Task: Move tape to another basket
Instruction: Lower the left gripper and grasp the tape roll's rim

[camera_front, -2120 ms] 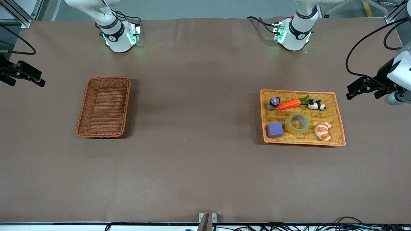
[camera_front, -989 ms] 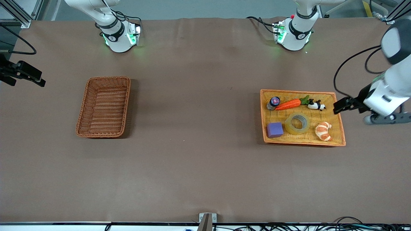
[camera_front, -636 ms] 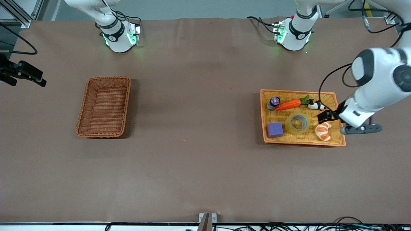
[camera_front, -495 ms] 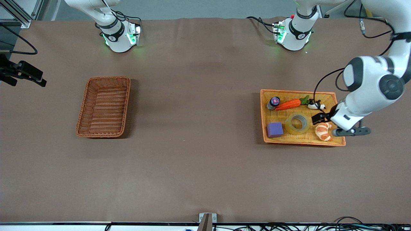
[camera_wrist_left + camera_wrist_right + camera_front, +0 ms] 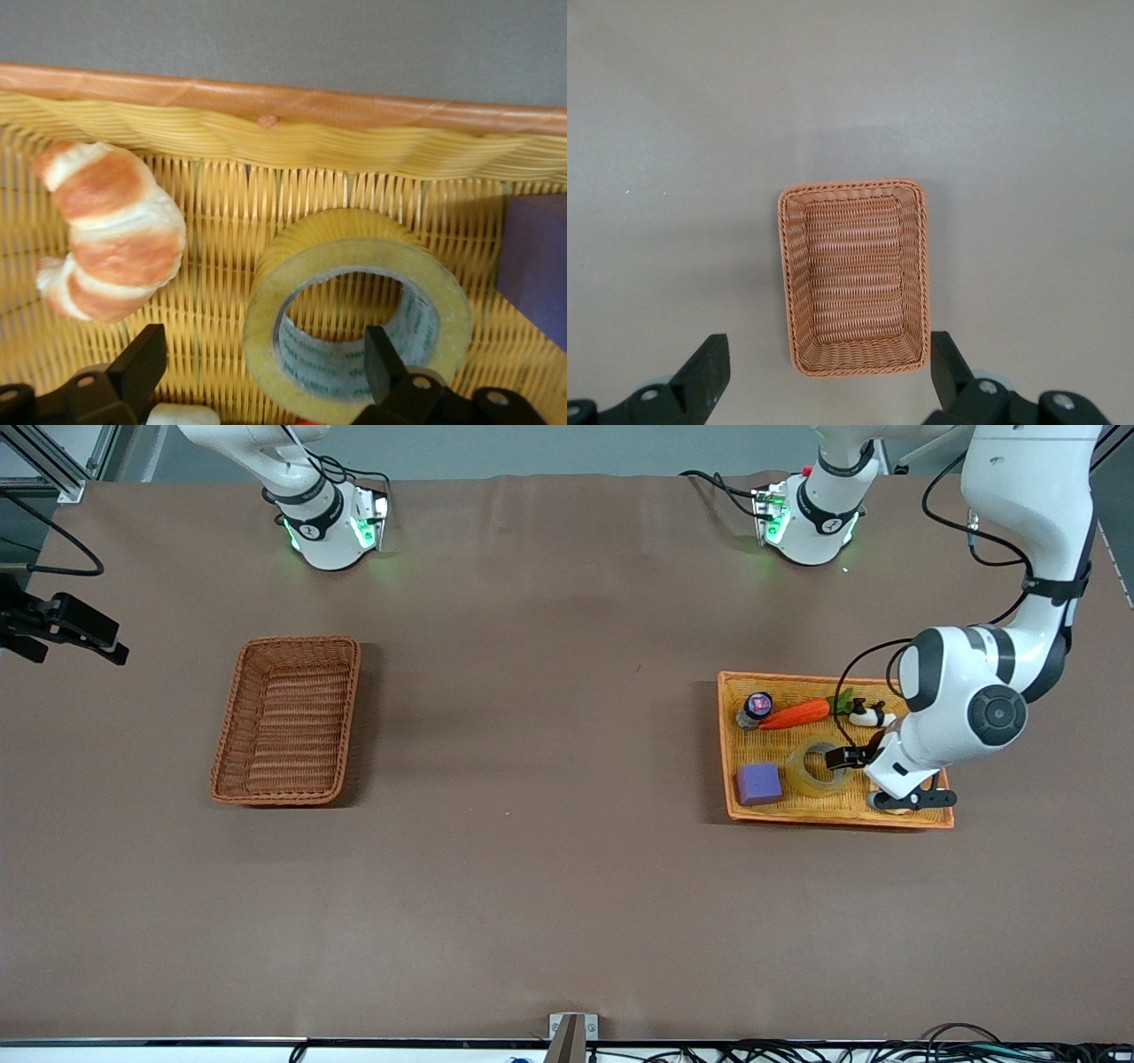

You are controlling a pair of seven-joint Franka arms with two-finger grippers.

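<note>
Front view: the roll of packing tape (image 5: 819, 766) lies flat in the yellow-orange woven tray (image 5: 921, 691) at the left arm's end of the desk (image 5: 549, 886), beside a purple cube (image 5: 758, 784) and nearer the camera than a toy carrot (image 5: 795, 713), a small round jar (image 5: 756, 707) and a panda figure (image 5: 873, 714). The left claw (image 5: 842, 758) hangs low over the tape's edge. The reddish-brown wicker basket (image 5: 288, 719) sits well apart toward the right arm's end, with nothing in it. The right claw (image 5: 66, 631) waits over the desk's edge at that end.

Left wrist view: the left claw (image 5: 259, 365) has its fingers spread wide; one finger (image 5: 383, 361) is over the tape's (image 5: 356, 310) hole, the other (image 5: 142, 363) outside the roll near a toy croissant (image 5: 111, 232) — set to straddle the ring's wall, I judge. Faint green print lines the core, unreadable.

Right wrist view: the right claw (image 5: 826, 367), fingers apart and holding nothing, looks straight down on the basket (image 5: 855, 276).

Nothing of the move is done yet — grasp, lift, carry across and release all remain. The jar's lid label is too small to read
</note>
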